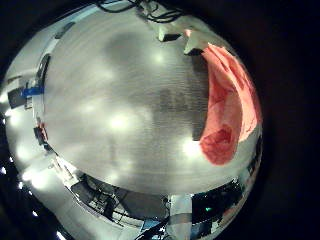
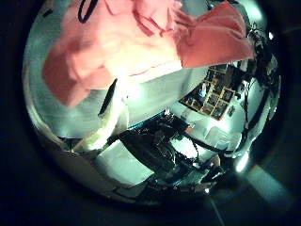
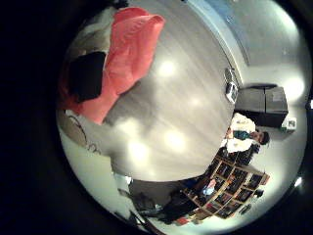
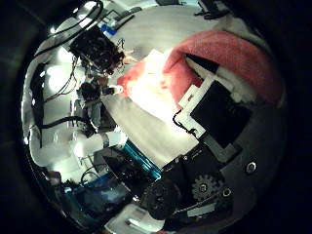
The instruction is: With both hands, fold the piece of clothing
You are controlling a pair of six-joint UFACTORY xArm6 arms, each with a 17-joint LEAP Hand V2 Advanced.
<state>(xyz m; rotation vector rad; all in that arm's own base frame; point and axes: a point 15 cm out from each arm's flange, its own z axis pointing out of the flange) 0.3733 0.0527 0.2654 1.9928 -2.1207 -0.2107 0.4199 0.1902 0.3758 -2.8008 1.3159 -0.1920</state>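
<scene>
A piece of clothing (image 1: 228, 100), which looks salmon pink in these palm views, lies bunched on a pale wood-grain bench (image 1: 120, 110). No outside view is given, so everything comes from the palm cameras.

From the left little finger side, the clothing sits as a long crumpled strip at the edge of the bench, off to one side of that palm, with bare bench spread under the camera. From the left thumb side, the fabric (image 2: 122, 42) fills much of the view, so it is close to that palm; a pale finger (image 2: 111, 118) of the hand reaches in below it. I cannot tell whether the left hand has hold of the cloth.

From the right little finger side, the clothing (image 3: 122, 54) lies heaped close by. From the right thumb side, the right hand's own black and white fingers (image 4: 214, 107) lie against the fabric (image 4: 234, 54), but whether they are pinching it I cannot tell.
</scene>
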